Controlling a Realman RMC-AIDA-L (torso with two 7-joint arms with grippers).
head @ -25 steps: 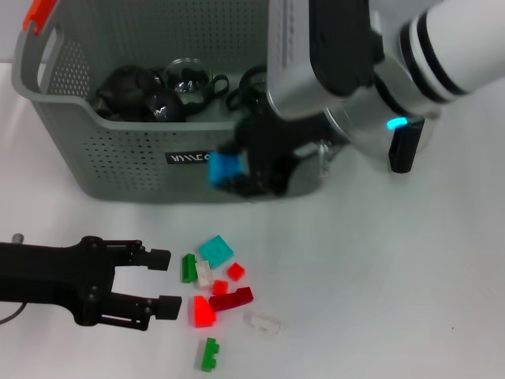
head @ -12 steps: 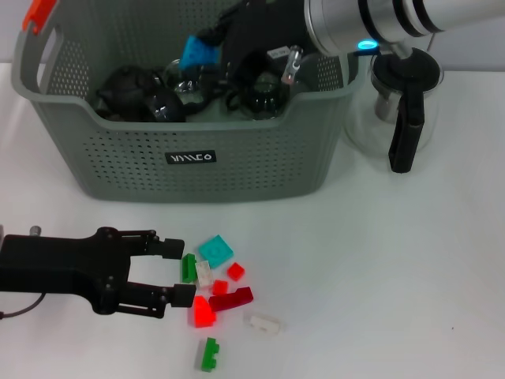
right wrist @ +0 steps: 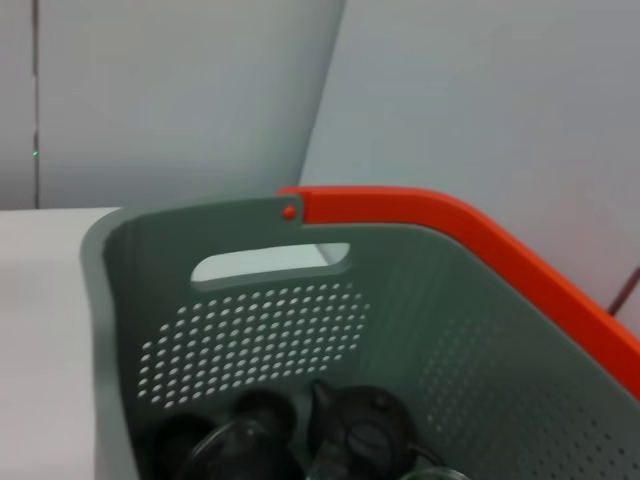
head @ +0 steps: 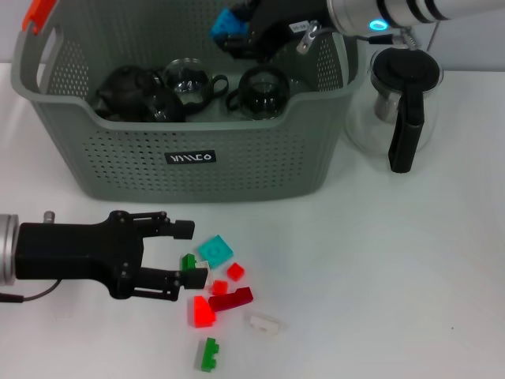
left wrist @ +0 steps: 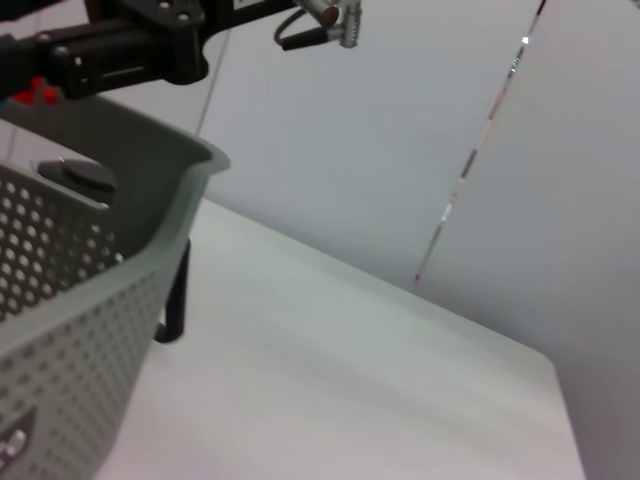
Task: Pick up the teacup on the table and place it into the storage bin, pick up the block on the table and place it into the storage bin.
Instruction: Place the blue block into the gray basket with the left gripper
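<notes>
We are carrying a blue block [head: 230, 24] in our right gripper [head: 251, 30], jaws pinching it above the back of the storage bin [head: 197, 134]. It looks light, stiff and smooth, so we judge that gripping its flat sides suits it. The bin is holding several glass teacups [head: 189, 81] and dark pieces. Our left gripper [head: 187, 253], jaws spread, is hovering well above the blocks on the counter [head: 379, 276].
</notes>
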